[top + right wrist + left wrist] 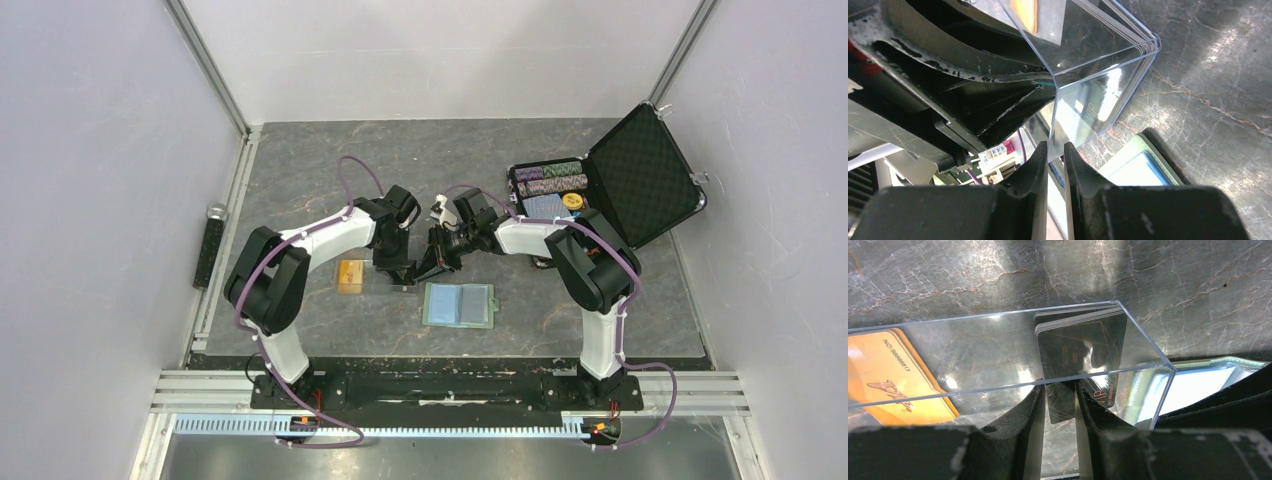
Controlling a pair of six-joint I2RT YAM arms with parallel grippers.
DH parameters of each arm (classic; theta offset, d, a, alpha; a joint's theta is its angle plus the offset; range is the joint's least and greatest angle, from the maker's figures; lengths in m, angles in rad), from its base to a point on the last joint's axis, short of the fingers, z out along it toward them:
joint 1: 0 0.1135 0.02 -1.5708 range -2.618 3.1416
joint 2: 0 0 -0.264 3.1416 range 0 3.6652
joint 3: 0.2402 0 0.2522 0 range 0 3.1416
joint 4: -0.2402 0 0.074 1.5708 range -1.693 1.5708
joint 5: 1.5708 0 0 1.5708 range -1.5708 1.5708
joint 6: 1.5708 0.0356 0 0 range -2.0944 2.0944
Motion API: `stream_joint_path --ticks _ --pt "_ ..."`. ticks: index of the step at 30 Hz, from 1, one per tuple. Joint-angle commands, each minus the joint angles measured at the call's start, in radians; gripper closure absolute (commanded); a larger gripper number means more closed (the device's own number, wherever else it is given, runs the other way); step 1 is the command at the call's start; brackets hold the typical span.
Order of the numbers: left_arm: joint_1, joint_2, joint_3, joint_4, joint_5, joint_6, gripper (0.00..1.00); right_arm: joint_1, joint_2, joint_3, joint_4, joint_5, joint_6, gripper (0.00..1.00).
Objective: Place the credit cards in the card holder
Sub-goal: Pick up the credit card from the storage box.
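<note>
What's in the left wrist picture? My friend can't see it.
Two black fingers are part open over a clear box with dark cards inside. Orange cards lie in the box at left, the green card holder on the grey table at right.

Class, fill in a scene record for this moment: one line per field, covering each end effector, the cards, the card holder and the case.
left end effector: part open at the dark cards, which stand upright in the clear box
right end effector: shut on a wall of the clear box
orange cards: flat in the clear box, left of the card holder, outside it
card holder: open flat, blue pockets up, no card seen in it
black case: open, far right, poker chips inside
</note>
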Motion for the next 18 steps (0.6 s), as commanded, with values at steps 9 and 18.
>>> stream_joint_path --ticks 9,18 --pt "-0.029 0.042 0.053 -0.027 0.024 0.078 0.63 0.019 -0.031 -0.016 0.032 -0.016 -0.030 1.00" --pt "-0.048 0.067 0.076 -0.047 0.005 0.084 0.75 0.019 -0.032 -0.017 0.032 -0.015 -0.030 1.00"
